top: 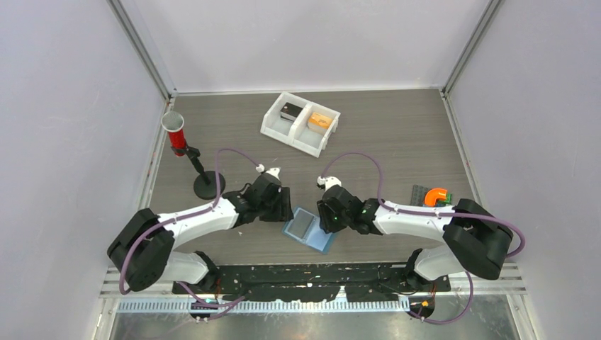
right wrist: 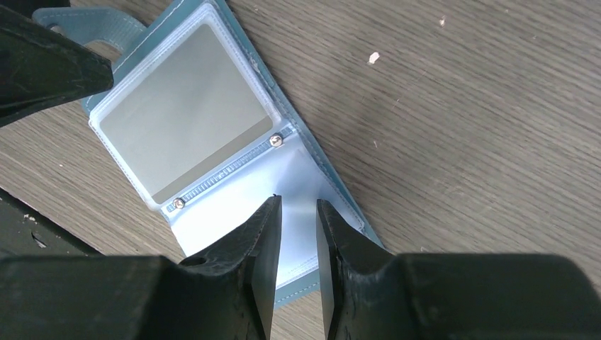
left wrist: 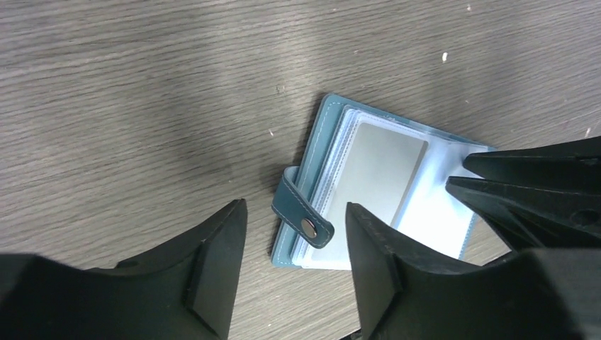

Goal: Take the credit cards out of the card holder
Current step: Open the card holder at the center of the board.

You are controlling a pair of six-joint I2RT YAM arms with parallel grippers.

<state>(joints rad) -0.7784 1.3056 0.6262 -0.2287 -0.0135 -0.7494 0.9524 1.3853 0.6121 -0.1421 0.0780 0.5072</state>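
Card holder [top: 310, 229] lies open on the tabletop [top: 397, 142], between the two arms. One grey credit card [right wrist: 184, 113] sits in the clear sleeve of the strap-side half. The other sleeve [right wrist: 298, 177] looks empty.

Left jaws: wide, straddling the snap strap [left wrist: 305, 212]. Right jaws: narrow, gripping nothing, over the empty sleeve.

Judgement: pin the empty half flat, pinch the card alone at the sleeve mouth, and draw it out in line with the sleeve.

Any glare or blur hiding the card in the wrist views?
Left wrist: the card looks pale grey under sleeve sheen, edges readable, jaws soft. Right wrist: card evenly lit and sharp, jaws blurred. Top external: card holder small, no glare.
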